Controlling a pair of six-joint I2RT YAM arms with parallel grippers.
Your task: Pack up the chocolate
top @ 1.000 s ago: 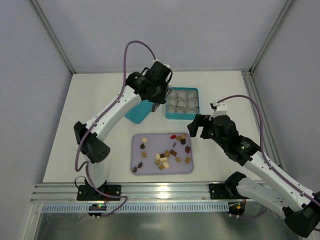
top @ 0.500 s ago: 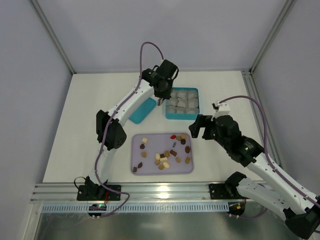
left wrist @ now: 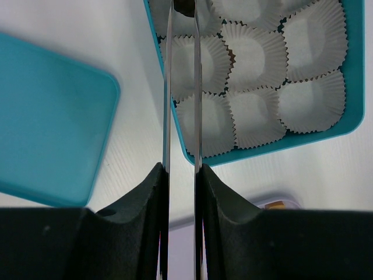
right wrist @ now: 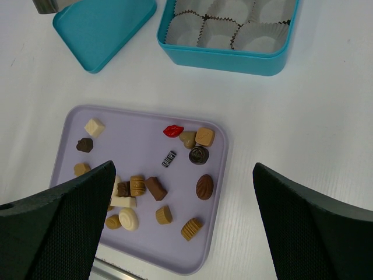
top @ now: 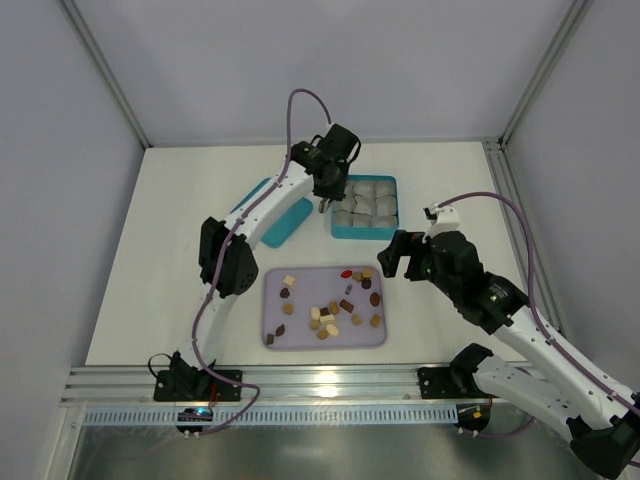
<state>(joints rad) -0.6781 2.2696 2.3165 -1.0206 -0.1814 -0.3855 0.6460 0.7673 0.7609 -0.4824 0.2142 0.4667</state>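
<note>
Several chocolate pieces [top: 330,305] in brown, tan, cream and red lie scattered on the lavender tray [top: 305,283]; the right wrist view shows them [right wrist: 151,188] too. My left gripper [top: 323,206] hangs over the left side of the teal box [top: 364,236]. Its thin metal fingers [left wrist: 168,87] stand narrowly apart, with a dark chocolate piece [left wrist: 185,7] pinched at their tips above a white paper cup [left wrist: 201,61]. My right gripper [right wrist: 183,169] is wide open just off the tray's back right corner and holds nothing.
White crinkled cups [left wrist: 309,41] fill the box. The teal lid [top: 283,226] lies flat left of the box, partly under the left arm. An aluminium rail [top: 330,380] runs along the near table edge, and frame posts stand at the back corners.
The left arm has come down, lowering its gripper toward the box's left side. The right arm has stayed still.
</note>
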